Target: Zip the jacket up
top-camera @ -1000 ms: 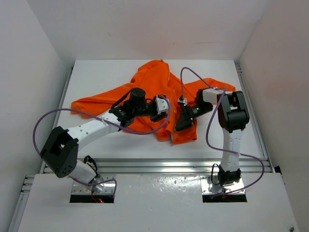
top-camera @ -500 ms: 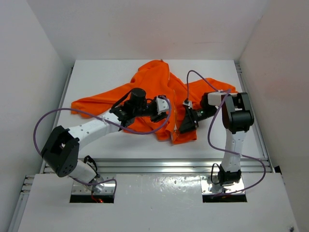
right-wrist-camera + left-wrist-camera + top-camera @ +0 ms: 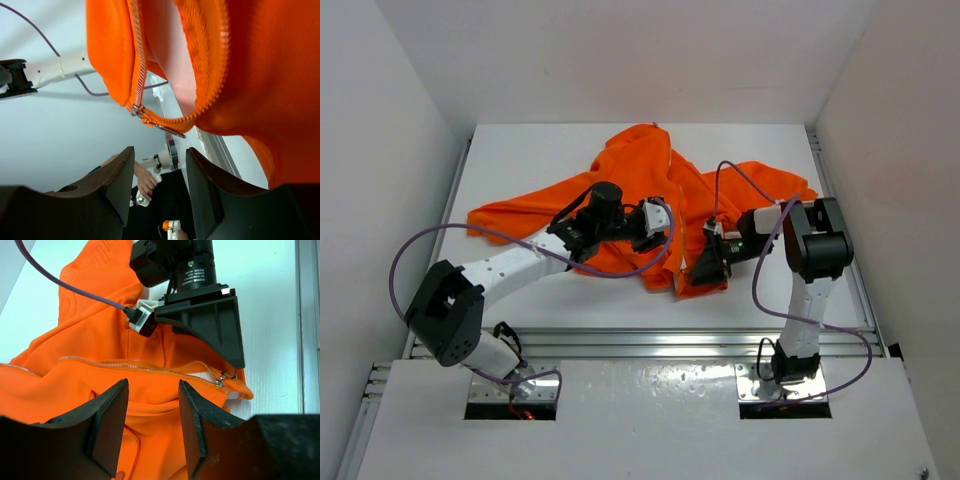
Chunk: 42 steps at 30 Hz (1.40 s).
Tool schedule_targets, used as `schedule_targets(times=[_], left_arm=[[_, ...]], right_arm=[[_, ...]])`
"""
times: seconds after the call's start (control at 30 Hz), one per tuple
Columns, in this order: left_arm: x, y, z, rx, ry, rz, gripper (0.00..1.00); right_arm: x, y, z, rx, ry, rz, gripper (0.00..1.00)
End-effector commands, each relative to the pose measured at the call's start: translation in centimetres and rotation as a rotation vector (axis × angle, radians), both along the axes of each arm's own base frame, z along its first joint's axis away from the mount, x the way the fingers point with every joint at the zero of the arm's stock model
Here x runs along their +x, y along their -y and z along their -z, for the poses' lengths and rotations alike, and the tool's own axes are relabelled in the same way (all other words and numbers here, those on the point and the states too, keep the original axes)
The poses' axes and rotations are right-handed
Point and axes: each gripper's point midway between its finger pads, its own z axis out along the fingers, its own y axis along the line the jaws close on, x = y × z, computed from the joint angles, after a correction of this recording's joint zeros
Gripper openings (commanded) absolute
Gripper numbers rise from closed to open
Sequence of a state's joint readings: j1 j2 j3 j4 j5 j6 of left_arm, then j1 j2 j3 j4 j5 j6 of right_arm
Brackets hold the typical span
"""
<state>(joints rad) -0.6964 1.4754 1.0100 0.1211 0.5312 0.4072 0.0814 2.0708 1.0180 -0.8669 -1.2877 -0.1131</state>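
Note:
The orange jacket (image 3: 638,170) lies crumpled across the middle of the table. My left gripper (image 3: 653,226) sits well above its front panel, open, with orange cloth showing between the fingers (image 3: 112,425). The pale zipper (image 3: 145,366) runs just beyond them and ends at a metal pull (image 3: 227,375) by the hem corner. My right gripper (image 3: 706,268) is at that same hem corner, open, nothing between its fingers (image 3: 117,190). In the right wrist view the zipper slider with its pull (image 3: 150,120) hangs just ahead of the jaws.
The right gripper stands close behind the zipper end in the left wrist view. Purple cables (image 3: 620,270) loop over the jacket. The table's near rail (image 3: 640,340) lies just below the hem, and white walls enclose the table.
My right gripper has shifted toward the near edge, down to the jacket's hem corner, its elbow swinging outward. The left arm has stayed still.

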Motion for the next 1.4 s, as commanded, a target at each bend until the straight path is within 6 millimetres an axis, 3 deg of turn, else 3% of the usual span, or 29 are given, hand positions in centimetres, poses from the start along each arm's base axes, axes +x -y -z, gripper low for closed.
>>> schedule_targets(times=[0.0, 0.4, 0.73, 1.37], left_arm=[[-0.2, 1.0, -2.0, -0.044, 0.025, 0.027, 0.5], [-0.2, 1.0, -2.0, -0.044, 0.025, 0.027, 0.5], [-0.1, 0.9, -2.0, -0.042, 0.027, 0.019, 0.5], [-0.2, 1.0, -2.0, -0.044, 0.025, 0.027, 0.5]], right_arm=[[2.1, -0.6, -0.7, 0.045, 0.056, 0.024, 0.46], [2.4, -1.7, 0.1, 0.055, 0.051, -0.002, 0.46], [1.8, -1.7, -1.4, 0.086, 0.069, -0.013, 0.34], [1.4, -0.9, -2.1, 0.077, 0.078, -0.001, 0.31]])
